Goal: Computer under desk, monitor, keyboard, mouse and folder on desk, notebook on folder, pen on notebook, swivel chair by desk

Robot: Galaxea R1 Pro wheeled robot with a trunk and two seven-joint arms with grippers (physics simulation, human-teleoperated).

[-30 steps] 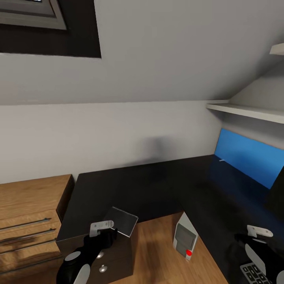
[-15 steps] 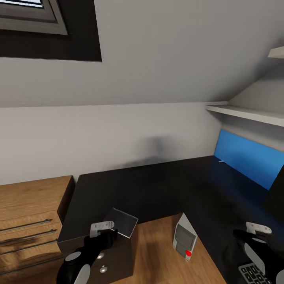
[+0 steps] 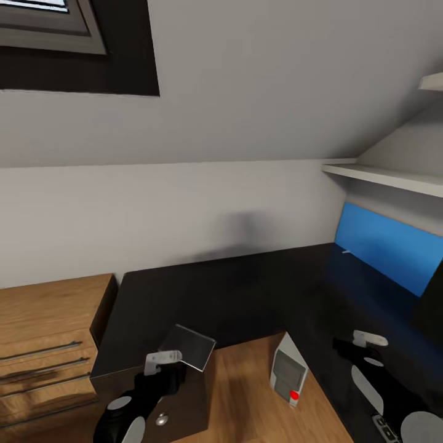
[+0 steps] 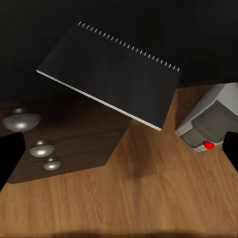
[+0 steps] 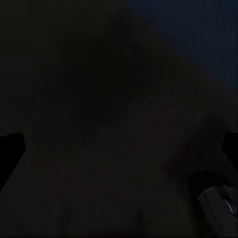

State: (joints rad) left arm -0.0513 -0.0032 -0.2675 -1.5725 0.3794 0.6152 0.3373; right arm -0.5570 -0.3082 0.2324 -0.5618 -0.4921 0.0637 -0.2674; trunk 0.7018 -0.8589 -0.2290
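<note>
Left pincer [image 3: 161, 364] near notebook [image 3: 187, 346], computer [image 3: 287, 371] beside.

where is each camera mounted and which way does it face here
Head view: on the robot's head, looking forward and down at the desk corner and wall; both arms show, with the left pincer and right pincer.
Left wrist view: on the left arm, looking at the notebook overhanging the desk edge and the computer; dark fingertips at the frame sides.
Right wrist view: on the right arm, close over the dark desk.
Shared: notebook and computer.
</note>
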